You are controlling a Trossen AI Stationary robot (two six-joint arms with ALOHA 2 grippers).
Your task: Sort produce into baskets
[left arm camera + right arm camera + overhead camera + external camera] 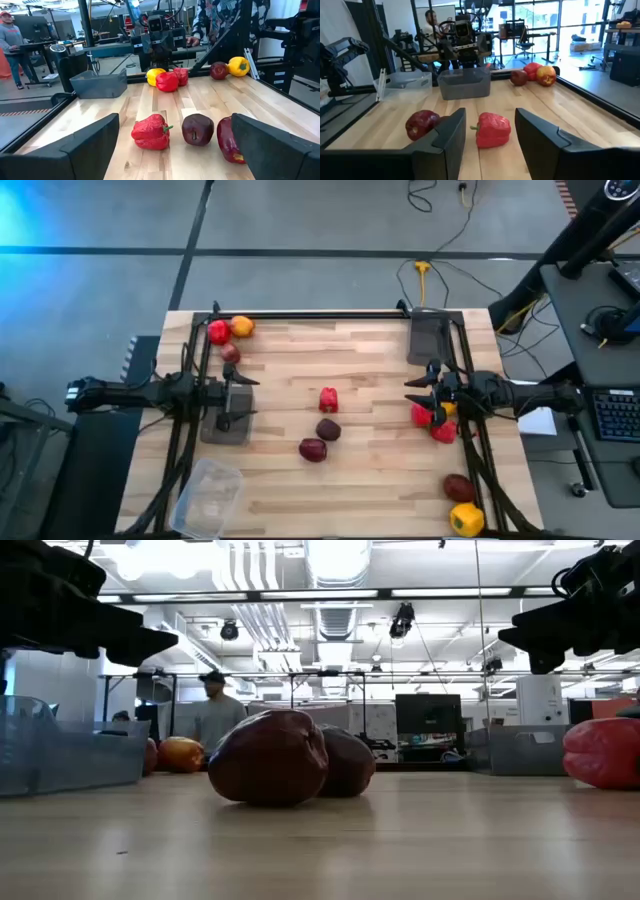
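A red pepper (328, 400) and two maroon round fruits (328, 430) (312, 449) lie at the table's middle. My left gripper (245, 395) is open and empty above a dark grey tray (226, 426) at the left. It faces the pepper (150, 132) and the maroon fruits (198, 130). My right gripper (420, 392) is open and empty at the right, beside two red peppers (443, 430) and a yellow one (450, 408). In the right wrist view its fingers (451, 131) point at the middle pepper (492, 130) from a distance.
A second grey tray (430, 335) stands at the far right and a clear tub (208, 495) at the near left. A red, an orange and a maroon fruit (230, 340) lie far left. A maroon fruit (458, 487) and a yellow pepper (466, 518) lie near right. A person (215, 710) stands beyond the table.
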